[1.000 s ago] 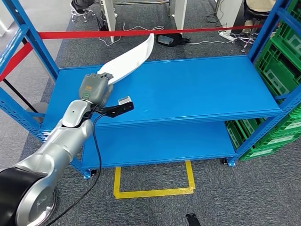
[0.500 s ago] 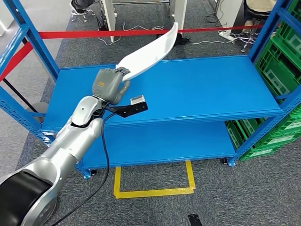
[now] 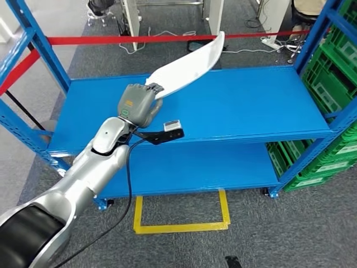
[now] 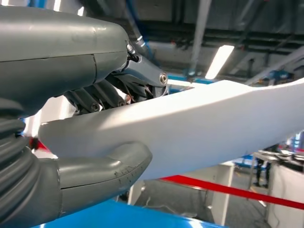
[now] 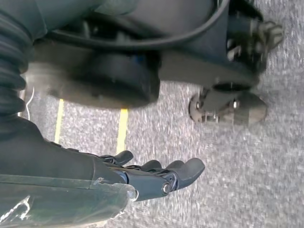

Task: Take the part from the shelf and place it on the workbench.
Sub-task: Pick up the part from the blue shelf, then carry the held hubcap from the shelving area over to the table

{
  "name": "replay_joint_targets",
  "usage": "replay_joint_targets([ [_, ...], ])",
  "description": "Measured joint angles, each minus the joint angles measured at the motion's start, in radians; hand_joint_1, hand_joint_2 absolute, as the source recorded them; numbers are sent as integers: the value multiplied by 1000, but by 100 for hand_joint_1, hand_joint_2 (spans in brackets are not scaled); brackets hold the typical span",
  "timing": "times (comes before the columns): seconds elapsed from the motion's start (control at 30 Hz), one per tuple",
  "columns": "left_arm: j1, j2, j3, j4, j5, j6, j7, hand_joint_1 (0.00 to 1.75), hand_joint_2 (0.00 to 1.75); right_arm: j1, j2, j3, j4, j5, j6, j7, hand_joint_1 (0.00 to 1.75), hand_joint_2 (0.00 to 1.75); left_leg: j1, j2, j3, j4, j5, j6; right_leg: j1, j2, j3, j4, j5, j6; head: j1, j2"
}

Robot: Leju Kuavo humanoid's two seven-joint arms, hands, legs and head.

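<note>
Grey carpeted floor (image 3: 252, 234) with a blue shelf unit (image 3: 252, 106) and green crates (image 3: 332, 84) beside it. The left hand (image 3: 136, 104) grips one end of the long white part (image 3: 187, 66), held tilted above the top shelf. The right hand (image 5: 150, 178) hangs over the carpet, fingers loosely extended, holding nothing.

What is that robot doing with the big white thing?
The robot's left robot hand is holding one end of a long, curved white part. It grips the part between thumb and fingers and holds it tilted up in the air above the top of the blue shelf. The right robot hand hangs down by the grey carpet floor with nothing in it, its fingers stretched out. The part has not been set down anywhere yet.
</note>
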Motion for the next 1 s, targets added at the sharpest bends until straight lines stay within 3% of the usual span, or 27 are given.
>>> replay_joint_targets([
  [0.07,1,3,-6,-2,1,0,1,175,175,0,0,-1,0,-1,0,0,0,175,1,0,-7,5,-1,-8,0,2,-13,4,5,-21,-2,0],
  [0.1,1,4,-8,-3,1,0,2,175,175,0,0,-1,0,-1,0,1,0,175,2,1,-15,19,-17,-11,0,2,-20,5,10,-32,-2,0],
  [0.17,0,5,-14,-6,2,0,3,175,175,0,0,-3,0,-2,0,1,0,175,0,1,-50,109,-91,-14,1,2,-36,4,22,-50,-5,0],
  [0.23,1,7,-19,-8,2,0,4,175,175,0,0,-6,0,-3,-1,2,0,175,-2,1,-95,247,-168,-14,6,1,-53,4,35,-57,-6,0],
  [0.27,1,8,-22,-8,2,0,4,175,175,1,0,-8,0,-3,-1,2,0,175,-3,1,-104,291,-184,-11,8,1,-62,4,42,-59,-6,0],
  [0.3,2,10,-24,-8,2,0,4,175,175,1,0,-9,0,-3,-1,2,0,175,-5,1,-97,299,-180,-6,11,1,-71,4,49,-59,-6,0],
  [0.33,2,10,-26,-9,2,0,4,175,175,0,0,-10,0,-3,-2,2,0,175,-7,1,-72,272,-160,0,13,1,-79,4,57,-59,-6,0],
  [0.4,0,11,-27,-13,2,0,5,175,175,-1,0,-10,0,-3,-2,2,0,175,-14,1,16,147,-117,17,17,2,-95,4,73,-56,-6,0],
  [0.47,-4,10,-28,-19,2,0,5,175,175,-1,0,-11,0,-4,-1,1,0,175,-21,1,83,40,-109,25,19,1,-106,1,90,-47,-6,0],
  [0.5,-5,10,-28,-21,2,-1,5,175,175,-1,0,-11,0,-4,-1,1,0,175,-24,1,92,18,-110,26,19,1,-109,-3,99,-41,-6,0],
  [0.57,-5,11,-29,-22,2,-1,5,175,175,1,0,-11,0,-6,0,1,0,175,-24,2,83,6,-95,30,17,0,-113,-14,116,-28,-7,0],
  [0.6,-5,11,-30,-22,2,-2,5,175,175,2,0,-11,0,-7,1,1,0,175,-22,3,76,2,-84,35,16,-1,-119,-10,106,-22,-7,0],
  [0.63,-5,11,-30,-22,2,-2,5,175,175,3,0,-11,0,-7,1,1,0,175,-20,4,67,-2,-72,41,17,-2,-129,13,77,-18,-5,0],
  [0.73,-4,11,-31,-22,2,-2,5,175,175,-1,0,-12,0,-8,1,0,0,175,-20,5,31,-4,-39,50,18,-6,-169,190,-63,-9,-2,0],
  [0.77,-3,11,-31,-22,2,-2,5,175,175,-2,0,-12,0,-8,1,0,0,175,-21,6,18,-3,-28,51,19,-6,-173,243,-83,-9,-3,0],
  [0.8,-2,11,-31,-22,2,-2,5,175,175,-3,0,-13,0,-8,1,0,0,175,-21,6,5,-3,-17,51,20,-6,-164,269,-80,-9,-3,0],
  [0.83,-2,11,-31,-22,2,-2,5,175,175,-3,0,-13,0,-8,1,0,0,175,-22,5,-8,-2,-7,50,21,-6,-137,257,-59,-10,-3,0],
  [0.87,-1,11,-32,-22,2,-2,5,175,175,-2,0,-13,0,-8,1,1,0,175,-22,5,-20,-2,4,48,21,-6,-94,213,-33,-12,-3,0],
  [0.9,-1,11,-31,-22,2,-2,5,175,175,-2,0,-14,0,-8,1,1,0,175,-23,4,-31,-1,14,44,22,-7,-40,143,-26,-14,-2,0],
  [0.93,-1,12,-31,-22,2,-2,5,175,175,-3,0,-14,0,-8,1,1,0,175,-24,4,-39,0,23,40,23,-6,11,70,-29,-17,-3,0],
  [1.0,-2,12,-31,-22,2,-2,6,175,175,-4,0,-14,0,-8,2,1,0,175,-25,4,-47,-1,42,29,27,-4,61,-17,-53,-26,-4,0],
])
